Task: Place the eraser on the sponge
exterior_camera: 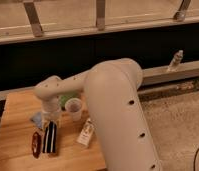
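The eraser (50, 140), a long black block with a pale stripe, is held just above the wooden table (15, 107) near its front left. My gripper (51, 121) reaches down from the big white arm onto the eraser's far end and is shut on it. Just left of the gripper, the blue-grey sponge (36, 119) rests on the table, partly hidden behind the wrist. The eraser is still low, a little above the table.
A dark red oblong object (35, 144) lies left of the eraser. A white cup (73, 109) stands to the gripper's right, a green bowl (67, 99) peeks out behind it, and a white bottle (85, 133) lies further right. A small bottle (176, 60) stands on the far ledge.
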